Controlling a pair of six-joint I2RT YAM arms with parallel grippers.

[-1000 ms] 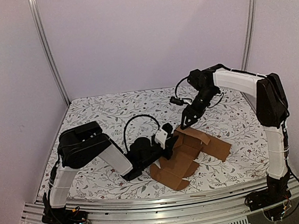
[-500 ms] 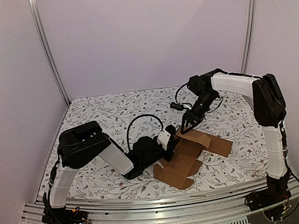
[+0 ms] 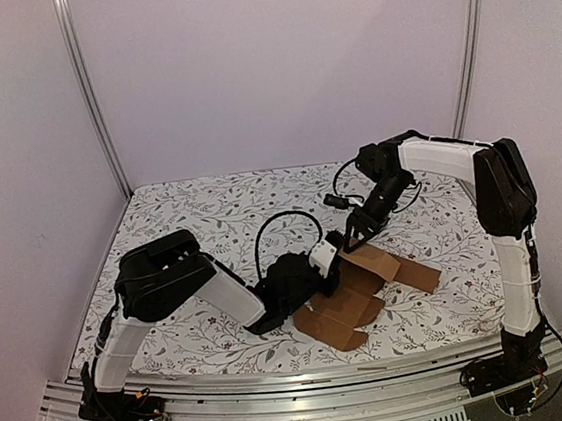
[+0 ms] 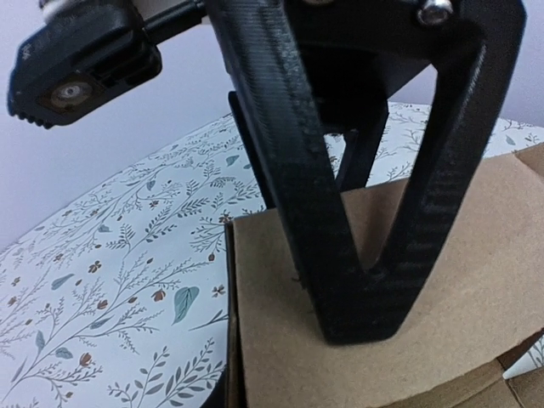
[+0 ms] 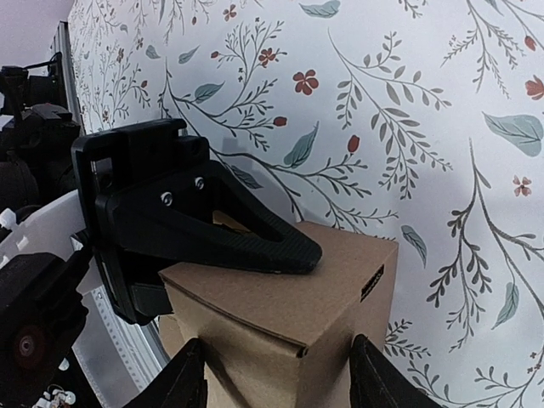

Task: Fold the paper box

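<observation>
Paper box [image 3: 358,288] half raised — outer flaps lie flat; left gripper [image 3: 332,253] pinches one wall, right gripper [image 3: 348,238] straddles it — grip unclear.

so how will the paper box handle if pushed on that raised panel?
Probably light and floppy overall: the paper box is thin creased cardboard, so its flaps would likely hinge rather than slide. Each panel looks stiff between creases. Unlikely to roll, since the faces are flat.

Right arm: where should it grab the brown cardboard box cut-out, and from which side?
Take the raised folded corner of the brown cardboard box cut-out from above, one finger on each upright face. That part stands up off the floral table cover; the rest lies mostly flat, and the left gripper pinches the neighbouring panel. The right gripper straddles that corner.
</observation>
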